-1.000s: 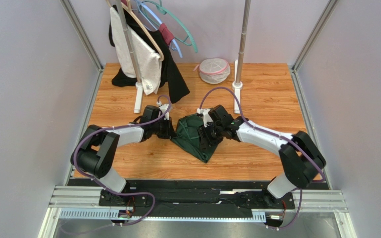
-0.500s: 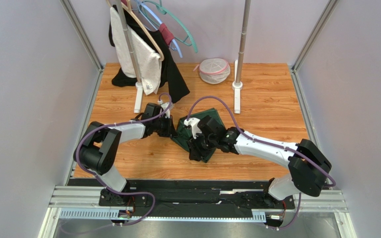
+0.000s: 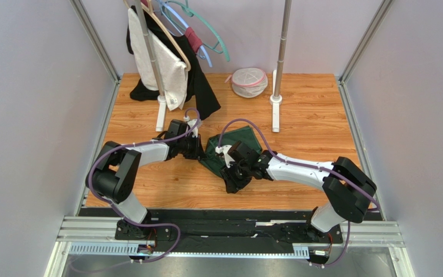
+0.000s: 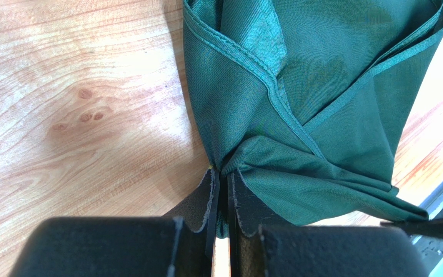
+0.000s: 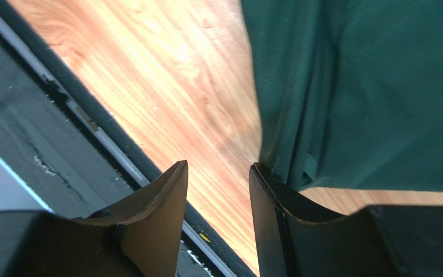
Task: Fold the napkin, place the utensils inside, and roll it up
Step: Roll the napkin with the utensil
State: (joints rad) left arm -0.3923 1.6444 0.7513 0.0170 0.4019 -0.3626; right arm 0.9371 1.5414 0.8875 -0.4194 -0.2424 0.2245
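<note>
Midway between the desk's side edges, both arms stretch low and inward, the left gripper (image 4: 222, 184) pinching the green napkin (image 4: 299, 104) by a corner, while only the right wrist view shows the right gripper (image 5: 218, 173) spread beside the cloth.

White garment (image 3: 169, 66) and black garment (image 3: 202, 95) hung on far-left stand (image 3: 161, 112). Mesh pouch (image 3: 248, 82) lay beside upright pole (image 3: 281, 52) on wooden table (image 3: 313, 118).
</note>
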